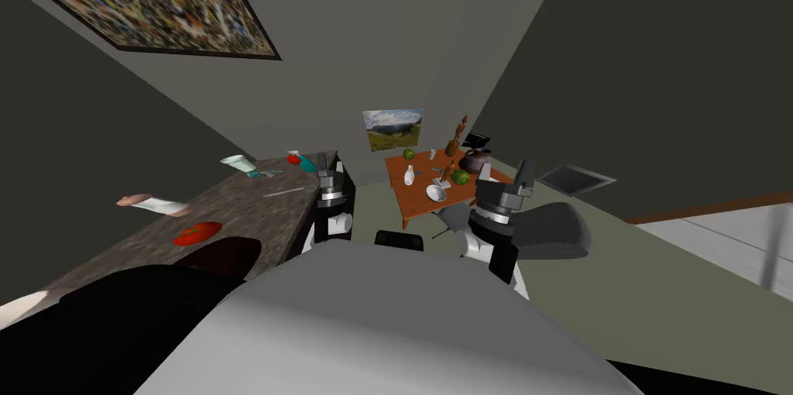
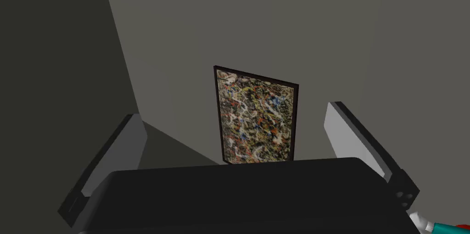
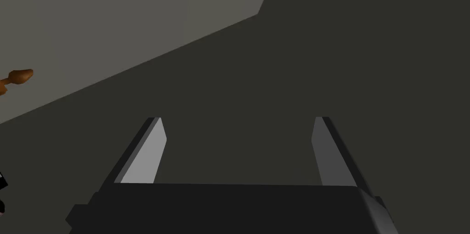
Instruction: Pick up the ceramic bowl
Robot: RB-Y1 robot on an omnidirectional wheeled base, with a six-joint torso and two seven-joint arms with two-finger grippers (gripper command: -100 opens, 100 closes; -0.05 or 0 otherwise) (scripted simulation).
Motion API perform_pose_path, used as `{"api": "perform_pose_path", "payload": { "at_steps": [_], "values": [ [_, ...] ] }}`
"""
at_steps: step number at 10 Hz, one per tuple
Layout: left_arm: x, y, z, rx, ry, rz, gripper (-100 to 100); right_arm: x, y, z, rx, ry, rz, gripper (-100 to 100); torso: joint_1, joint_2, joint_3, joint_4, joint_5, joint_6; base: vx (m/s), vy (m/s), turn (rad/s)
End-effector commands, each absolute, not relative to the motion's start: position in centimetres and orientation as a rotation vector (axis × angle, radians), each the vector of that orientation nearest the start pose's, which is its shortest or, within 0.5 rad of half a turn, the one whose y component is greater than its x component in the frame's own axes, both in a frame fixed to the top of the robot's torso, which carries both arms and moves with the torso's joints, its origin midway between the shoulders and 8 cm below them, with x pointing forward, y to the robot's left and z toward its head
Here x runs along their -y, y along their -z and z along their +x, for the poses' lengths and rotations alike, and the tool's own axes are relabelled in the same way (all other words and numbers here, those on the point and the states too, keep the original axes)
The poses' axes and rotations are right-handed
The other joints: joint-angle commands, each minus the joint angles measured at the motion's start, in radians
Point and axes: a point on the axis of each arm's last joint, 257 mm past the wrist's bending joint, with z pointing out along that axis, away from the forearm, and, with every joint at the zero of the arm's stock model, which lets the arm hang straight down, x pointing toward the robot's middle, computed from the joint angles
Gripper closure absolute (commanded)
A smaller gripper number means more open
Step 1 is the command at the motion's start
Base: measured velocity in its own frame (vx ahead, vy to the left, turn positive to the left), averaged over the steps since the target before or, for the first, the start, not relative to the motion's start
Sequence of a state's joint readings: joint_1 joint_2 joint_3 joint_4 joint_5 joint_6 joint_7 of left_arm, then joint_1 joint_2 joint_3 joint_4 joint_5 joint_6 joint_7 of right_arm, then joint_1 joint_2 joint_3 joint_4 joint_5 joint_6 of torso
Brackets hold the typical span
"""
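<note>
A white bowl [image 1: 437,193] rests on the near part of an orange-brown table [image 1: 403,195] some way ahead of me in the head view. My right gripper [image 1: 505,173] is raised to the right of the table, short of the bowl, fingers pointing up; its wrist view shows the right gripper [image 3: 237,128] open with nothing between the fingers [image 3: 149,151]. My left gripper [image 1: 329,178] is held up beside the dark counter's end; in its wrist view the left gripper [image 2: 234,123] stands open and empty.
The table also carries a white vase [image 1: 409,176], green round things [image 1: 460,176], a dark jug [image 1: 474,160] and a brown figure [image 1: 457,137]. A grey chair [image 1: 542,229] stands by my right arm. A long speckled counter [image 1: 232,208] with red, teal and white items runs along my left.
</note>
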State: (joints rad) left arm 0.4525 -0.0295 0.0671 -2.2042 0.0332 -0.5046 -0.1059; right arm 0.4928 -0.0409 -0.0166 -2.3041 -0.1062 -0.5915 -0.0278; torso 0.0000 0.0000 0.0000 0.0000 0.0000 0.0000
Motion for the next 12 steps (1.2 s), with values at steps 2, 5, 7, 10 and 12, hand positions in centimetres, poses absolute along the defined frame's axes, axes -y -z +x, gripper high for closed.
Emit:
{"api": "perform_pose_path", "payload": {
  "at_steps": [2,5,7,10,12],
  "values": [
    [-30.7,-0.8,35.6,-0.607,1.167,-0.678,0,28.9,-2.8,32.9,-0.62,-1.331,0.611,-100,-0.001,0.005,0.003,0.001,0.0,0.0,-0.153,-0.017,0.201],
    [-30.7,-0.8,35.6,-0.607,1.167,-0.678,0,29.2,0.5,33.6,-0.76,-1.234,0.628,-100,-0.001,0.012,0.007,0.003,0.0,0.0,-0.17,-0.001,0.212],
    [-30.7,-0.8,35.6,-0.607,1.167,-0.678,0,29.7,3.6,34.0,-0.879,-1.149,0.64,-100,-0.002,0.008,0.005,0.002,0.0,0.0,-0.108,-0.004,0.318],
    [-30.7,-0.8,35.6,-0.607,1.167,-0.678,0,30.3,7.4,34.1,-1.017,-1.049,0.649,-100,-0.002,0.005,0.003,0.001,0.0,0.0,-0.071,0.003,0.191],
    [-30.7,-0.8,35.6,-0.607,1.167,-0.678,0,31.1,11.9,33.7,-1.171,-0.936,0.651,-100,-0.002,0.005,0.003,0.001,0.0,-0.001,-0.094,0.003,0.396]
  ]
}}
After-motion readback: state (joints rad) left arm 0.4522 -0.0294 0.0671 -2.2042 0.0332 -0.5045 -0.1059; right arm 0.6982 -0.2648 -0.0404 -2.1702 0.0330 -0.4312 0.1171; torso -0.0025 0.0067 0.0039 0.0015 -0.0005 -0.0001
